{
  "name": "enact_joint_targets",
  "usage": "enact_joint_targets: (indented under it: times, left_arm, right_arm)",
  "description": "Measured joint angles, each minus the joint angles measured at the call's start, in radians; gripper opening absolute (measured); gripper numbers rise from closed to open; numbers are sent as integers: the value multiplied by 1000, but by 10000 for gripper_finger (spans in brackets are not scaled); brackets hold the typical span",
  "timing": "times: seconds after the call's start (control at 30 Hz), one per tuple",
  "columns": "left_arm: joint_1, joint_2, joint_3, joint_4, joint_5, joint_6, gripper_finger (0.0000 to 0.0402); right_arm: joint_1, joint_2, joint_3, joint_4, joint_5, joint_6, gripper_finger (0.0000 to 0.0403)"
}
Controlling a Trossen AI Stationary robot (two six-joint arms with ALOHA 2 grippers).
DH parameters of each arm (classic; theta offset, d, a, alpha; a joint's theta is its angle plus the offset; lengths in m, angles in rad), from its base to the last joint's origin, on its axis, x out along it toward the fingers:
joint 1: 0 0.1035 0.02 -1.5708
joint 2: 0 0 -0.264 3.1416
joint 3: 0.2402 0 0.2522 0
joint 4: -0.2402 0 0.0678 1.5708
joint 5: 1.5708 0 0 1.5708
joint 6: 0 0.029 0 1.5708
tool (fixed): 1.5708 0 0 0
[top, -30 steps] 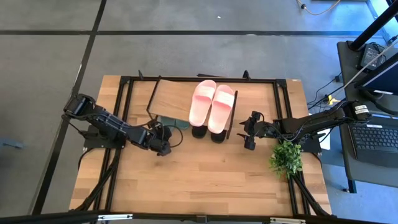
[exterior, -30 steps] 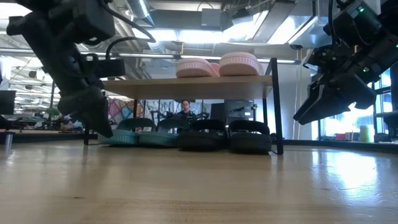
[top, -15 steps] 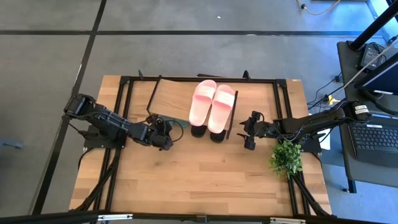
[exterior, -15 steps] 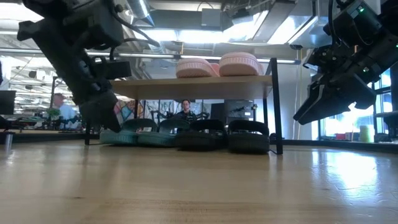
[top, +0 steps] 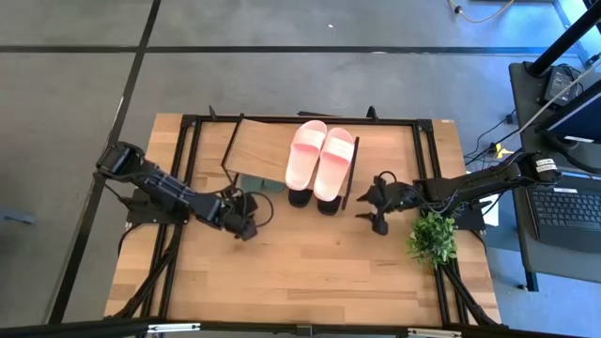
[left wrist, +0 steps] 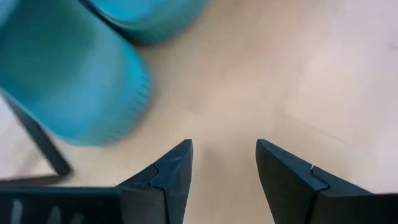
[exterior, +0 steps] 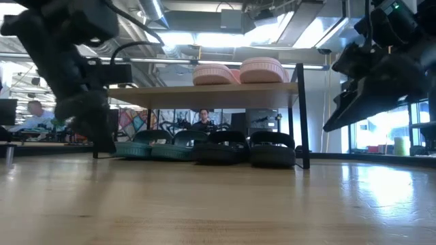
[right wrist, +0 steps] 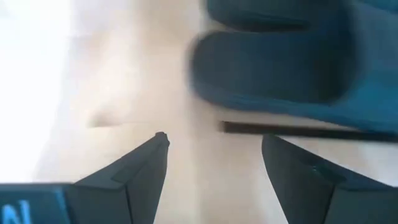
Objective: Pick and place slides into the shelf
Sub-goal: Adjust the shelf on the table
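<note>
Since half a second before, the left gripper (top: pixel 246 228) had pulled back from the green slides (top: pixel 260 183) and sat a bit farther out on the table (top: pixel 310 272). The right gripper (top: pixel 373 208) had turned and slid a little, next to the shelf's right side.

The left gripper's two dark fingers (left wrist: pixel 166 177) stood spread apart with only bare wood between them. It held nothing and touched nothing. The right gripper's fingers (right wrist: pixel 134 174) were spread wide too, and nothing was in them.

The shelf (exterior: pixel 204 87) had a flat, pale wooden top and thin black wire legs. The pink slides (top: pixel 320 157) lay side by side on top, smooth and rounded. Under the board, the green slides (exterior: pixel 158 145) sat on the left and the black slides (exterior: pixel 248 148) sat on the right, all in a row on the table. The slides looked soft and rubbery, with wide straps. The table was light wood with a black frame. A small leafy green plant (top: pixel 431 238) stood near the right arm. Far behind the shelf, a person (exterior: pixel 202 120) showed in the room.
</note>
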Motion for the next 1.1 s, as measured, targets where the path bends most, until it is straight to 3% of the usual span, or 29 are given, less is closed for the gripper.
enact_joint_targets:
  times: [0.2, 0.27, 0.5, 0.67, 1.1]
  left_arm:
    - [-88, 0, 0, 0, 103, -98, 169]
    - [-119, 0, 0, 0, 100, -124, 169]
    - [-185, -1, 0, 0, 15, -178, 169]
    - [-193, -1, 0, 0, 13, -181, 169]
    - [-192, -1, 0, 0, 11, -181, 169]
  right_arm:
    - [10, 0, 0, 123, -245, 0, 259]
    - [23, 4, 0, 148, -284, 8, 259]
    - [33, 120, 0, 304, -274, 18, 259]
    - [33, 231, 0, 440, -177, -12, 259]
    - [-36, 329, 0, 451, -104, -29, 259]
